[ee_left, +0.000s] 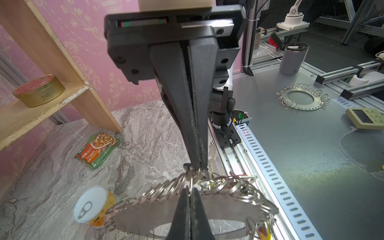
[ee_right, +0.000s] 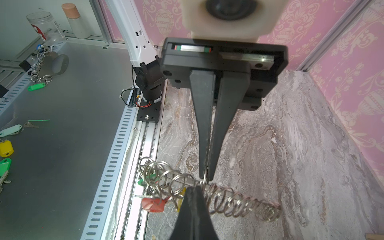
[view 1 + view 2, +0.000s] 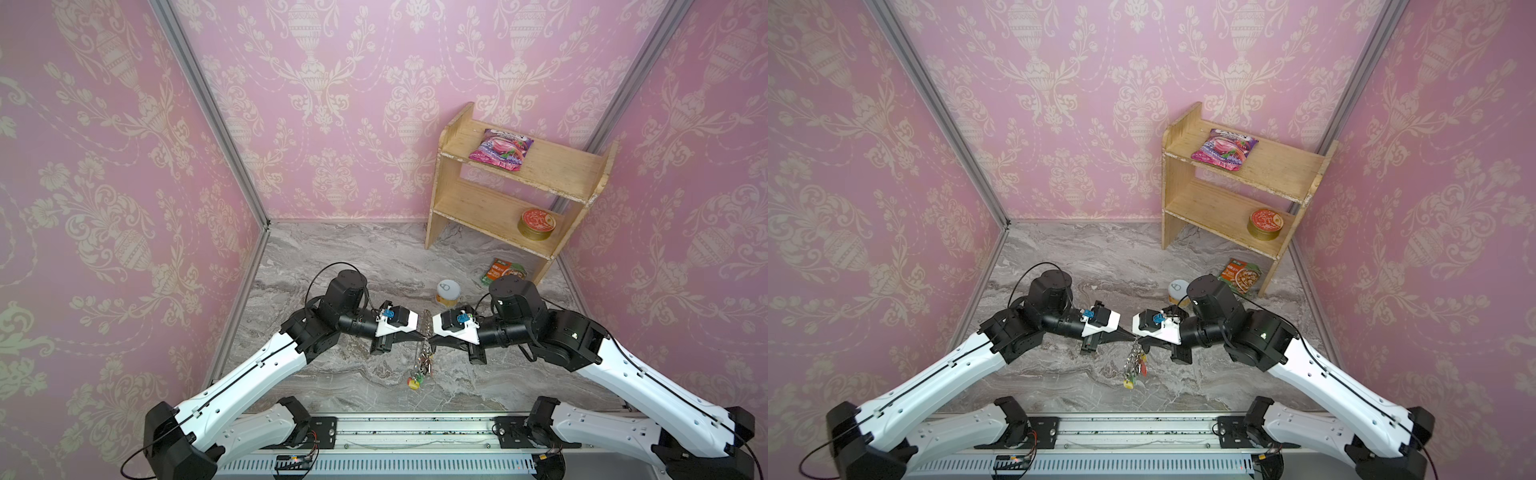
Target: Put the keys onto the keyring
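The keyring (image 3: 423, 361) hangs above the marble floor between both grippers, a flat silvery loop (image 1: 145, 214) strung with several small split rings (image 2: 228, 201). Red (image 2: 152, 204), green (image 2: 145, 180) and yellow (image 3: 413, 384) tags dangle from its near end. My left gripper (image 3: 422, 336) is shut on the loop's edge, its fingertips (image 1: 190, 199) pressed together over the plate. From the opposite side my right gripper (image 3: 432, 338) is shut on one small ring of the keyring (image 3: 1136, 361), tip to tip with the left. Keys hang with the tags, and others lie on the metal table.
A wooden shelf (image 3: 515, 178) stands at the back right with a pink snack bag (image 3: 500, 148) and a red tin (image 3: 536, 224). On the floor lie an orange-green packet (image 3: 503, 270) and a pull-tab can (image 3: 448, 293) just behind the grippers. Pink walls enclose three sides.
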